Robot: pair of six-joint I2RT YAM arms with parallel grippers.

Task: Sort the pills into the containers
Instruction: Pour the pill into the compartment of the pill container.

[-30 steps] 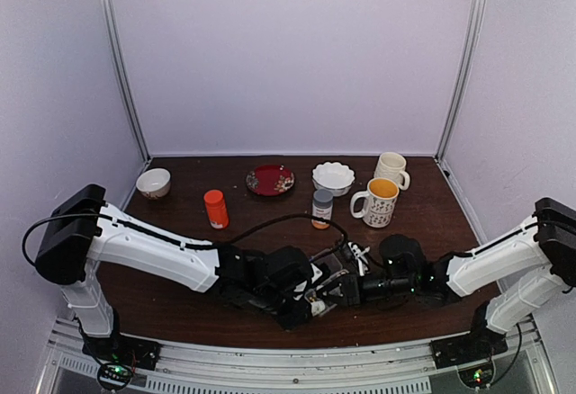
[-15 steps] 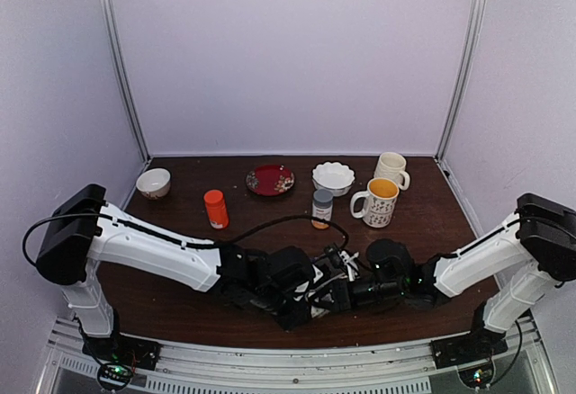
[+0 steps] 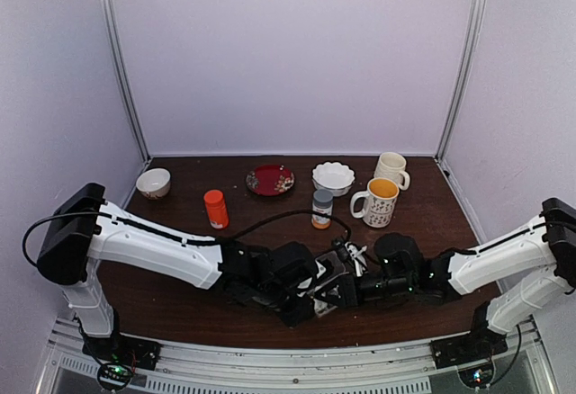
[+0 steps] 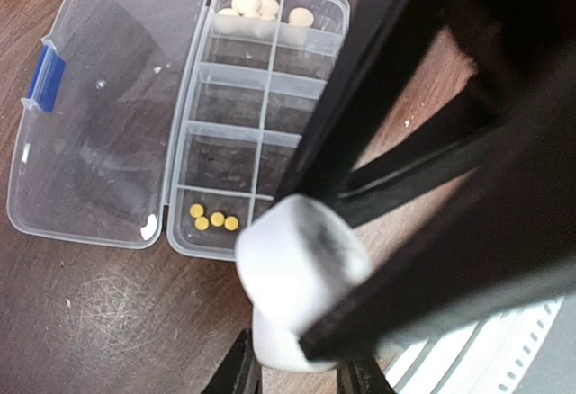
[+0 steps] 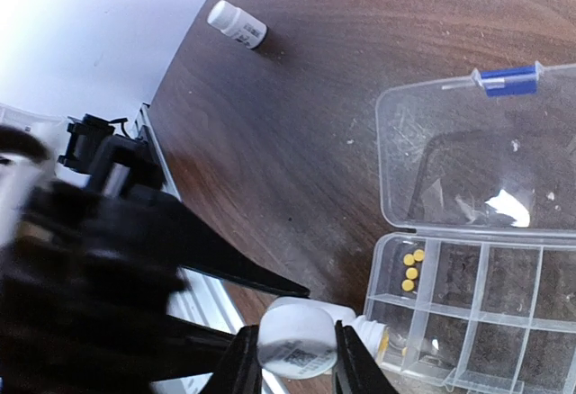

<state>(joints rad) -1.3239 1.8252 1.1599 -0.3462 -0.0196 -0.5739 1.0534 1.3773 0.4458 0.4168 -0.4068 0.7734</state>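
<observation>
The clear organiser box (image 4: 263, 115) lies open, its lid (image 4: 99, 106) folded out to the left. White pills (image 4: 261, 5) fill one end compartment, and four yellow pills (image 4: 214, 220) sit in the opposite end compartment. A white bottle (image 5: 297, 340) lies tipped at the box's near edge (image 5: 486, 304), its open neck (image 5: 369, 331) pointing at the compartments close to the yellow pills (image 5: 412, 271). My right gripper (image 5: 297, 358) is shut on its base. My left gripper (image 4: 301, 371) is shut on the white bottle (image 4: 301, 268) from the other side. Both grippers (image 3: 333, 288) meet near the table's front.
An orange bottle (image 3: 215, 208) and a grey-capped amber bottle (image 3: 321, 208) stand mid-table. Along the back are a small bowl (image 3: 153, 182), a red plate (image 3: 270, 179), a white bowl (image 3: 333, 177) and two mugs (image 3: 376, 201). A small white bottle (image 5: 236, 23) stands upright.
The right arm shifted a little to the left and then back. Both grips look unchanged.
</observation>
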